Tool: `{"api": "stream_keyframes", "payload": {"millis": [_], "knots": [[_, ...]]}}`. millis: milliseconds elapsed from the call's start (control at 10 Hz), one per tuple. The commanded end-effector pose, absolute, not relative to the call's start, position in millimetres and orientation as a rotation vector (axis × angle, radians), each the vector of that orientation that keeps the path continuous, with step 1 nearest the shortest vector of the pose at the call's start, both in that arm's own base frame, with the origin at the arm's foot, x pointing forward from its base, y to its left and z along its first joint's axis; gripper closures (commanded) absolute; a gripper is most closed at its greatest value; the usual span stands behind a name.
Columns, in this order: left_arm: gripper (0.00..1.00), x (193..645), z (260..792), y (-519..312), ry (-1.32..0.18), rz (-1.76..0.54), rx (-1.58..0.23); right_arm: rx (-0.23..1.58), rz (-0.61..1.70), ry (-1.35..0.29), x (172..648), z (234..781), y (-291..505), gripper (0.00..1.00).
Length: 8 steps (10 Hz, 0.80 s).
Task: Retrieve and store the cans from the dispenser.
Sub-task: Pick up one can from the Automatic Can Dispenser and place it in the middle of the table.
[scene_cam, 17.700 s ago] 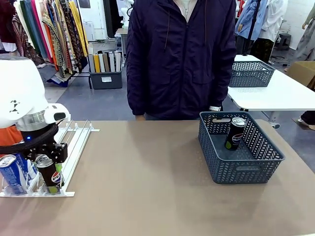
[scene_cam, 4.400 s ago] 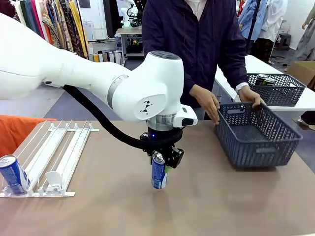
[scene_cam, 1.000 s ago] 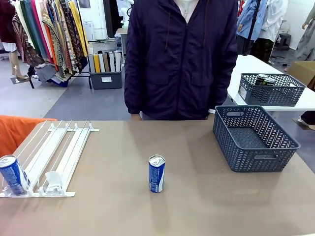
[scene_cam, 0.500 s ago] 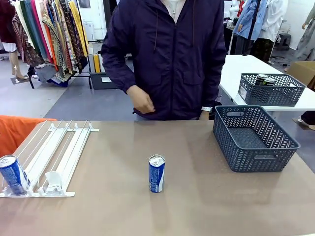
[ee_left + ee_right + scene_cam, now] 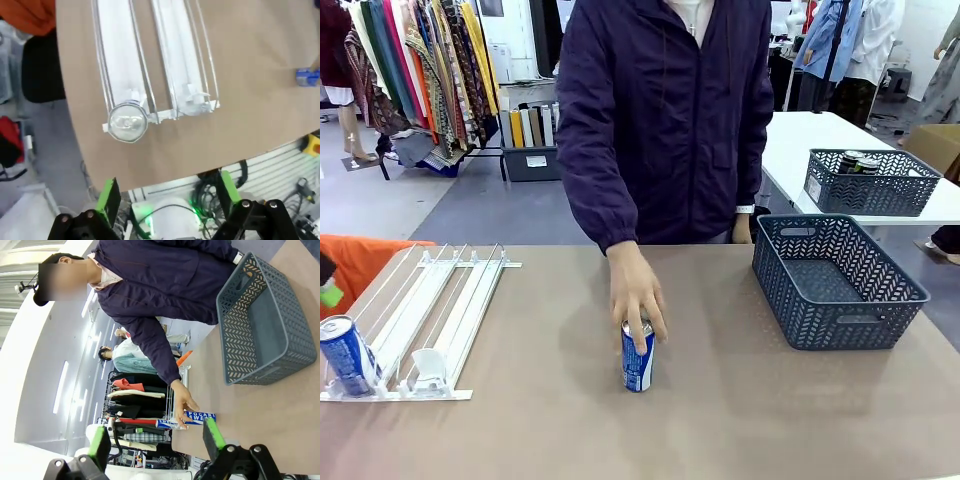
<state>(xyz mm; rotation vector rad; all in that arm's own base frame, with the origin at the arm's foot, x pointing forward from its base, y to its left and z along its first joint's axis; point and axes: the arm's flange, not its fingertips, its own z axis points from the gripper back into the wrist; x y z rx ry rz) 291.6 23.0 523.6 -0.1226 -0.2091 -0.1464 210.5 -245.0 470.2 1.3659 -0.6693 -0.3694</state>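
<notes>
Moved: the person's hand has dropped from chest height onto the centre can in the last half second. Can, baskets and dispenser haven't shifted.
Centre can: blue, upright, mid-tabletop. The fingers lie over its top and one side. It stands well apart from the dispenser and the near basket.
Dispenser: on the robot's left side of the tabletop. One blue can is left in it, the rack can, parked against the stopper at the low end of the outermost lane. The other lanes look bare in the left wrist view as well.
Near basket: on the robot's right side of the tabletop, nothing inside.
Far basket: on the white table behind, with dark can tops showing above the rim. Count unclear.
Left claw: wide, nothing between the pads. It hangs high over the tabletop edge by the dispenser's stopper end, with the rack can just ahead of it and below.
Right claw: wide, empty, held high and off to the side, facing the hand and the near basket.
Done (my read): most lanes are emptied and some cans are already stored in the far basket.
Left (my read): the centre can needs to go into the near basket, and the person looks set to handle that. Then the rack can has to be pulled and stored, and the left claw is best placed for it.
</notes>
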Motion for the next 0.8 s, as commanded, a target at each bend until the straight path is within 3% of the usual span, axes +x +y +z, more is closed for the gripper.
{"api": "stream_keyframes", "payload": {"millis": [0,500,700], "knots": [[0.0,280.8,518.9,38.1,-0.131,-0.169,-0.276,1.383,-0.352,-0.705,213.6,473.4,-244.8,0.0],[0.0,281.0,513.6,38.0,-0.13,-0.172,-0.279,1.383,-0.352,-0.705,213.6,473.4,-244.8,0.0],[0.0,296.1,492.2,27.1,-0.132,-0.092,-0.052,1.383,-0.352,-0.705,213.6,473.4,-244.8,0.0]]}}
